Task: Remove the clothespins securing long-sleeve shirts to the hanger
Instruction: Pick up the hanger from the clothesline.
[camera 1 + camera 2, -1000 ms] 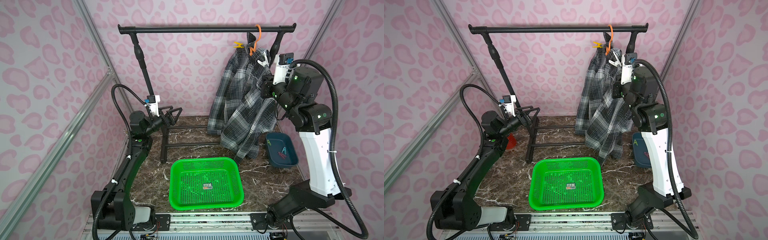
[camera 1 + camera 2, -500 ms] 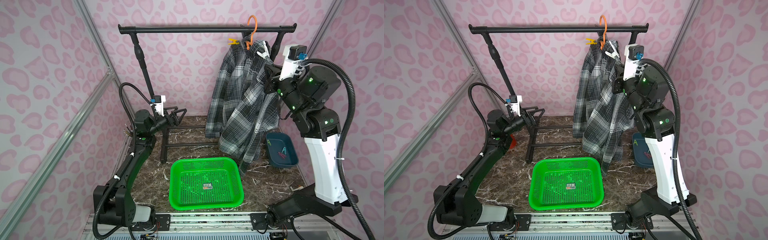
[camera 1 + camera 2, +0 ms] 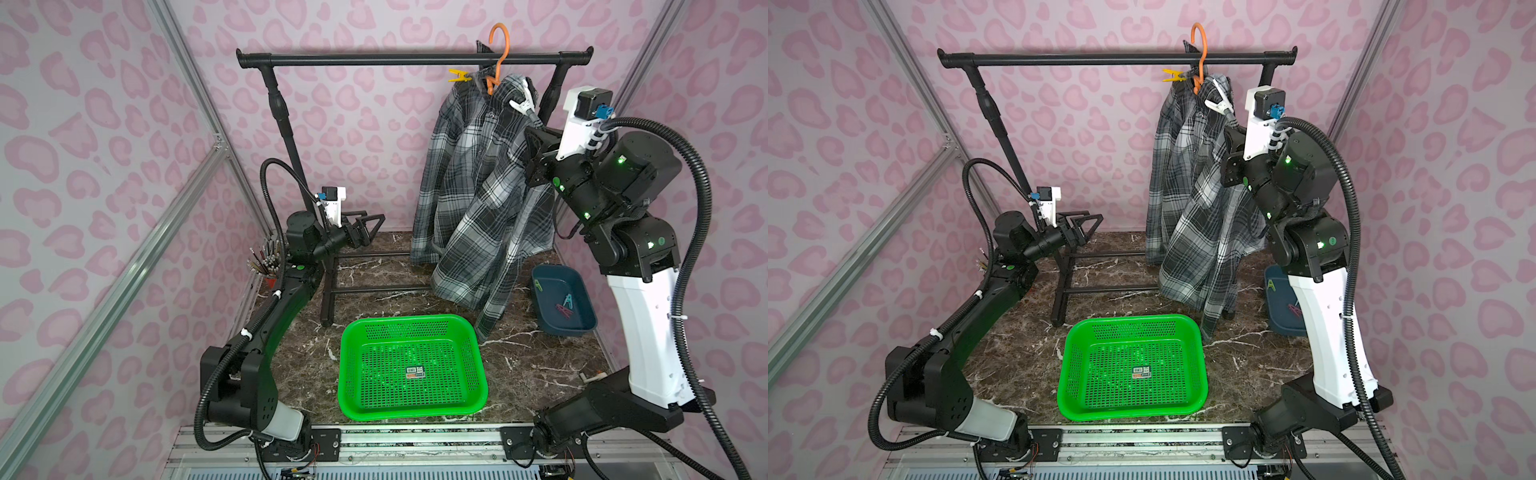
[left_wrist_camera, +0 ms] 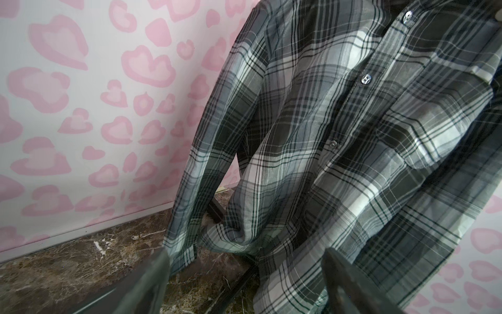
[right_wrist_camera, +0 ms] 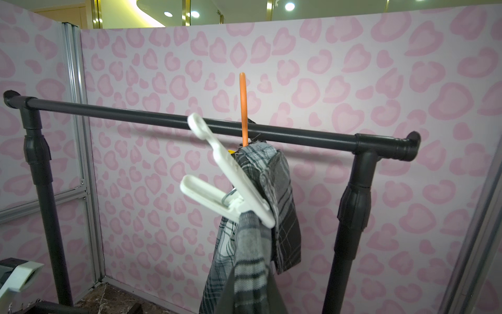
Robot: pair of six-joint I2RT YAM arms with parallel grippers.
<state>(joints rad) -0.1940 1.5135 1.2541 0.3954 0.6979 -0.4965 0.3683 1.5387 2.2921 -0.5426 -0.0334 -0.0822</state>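
Plaid shirt (image 3: 478,187) on orange hanger (image 3: 496,54), black rack (image 3: 374,61), back right; yellow clothespin (image 3: 459,75), white clothespin (image 3: 523,99) attached. Right fingers (image 5: 226,299) clamp shirt; left fingers (image 4: 148,282) apart. Blue bin (image 3: 582,328), right edge: three clips (image 3: 567,300). Green basket (image 3: 409,411), front.

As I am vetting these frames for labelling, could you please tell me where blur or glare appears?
Left wrist view: the plaid shirt is sharp, but the left end effector shows only as dark, blurred fingers. Right wrist view: the white clothespin is crisp; ceiling lights flare brightly. Both top views: evenly lit, sharp throughout.
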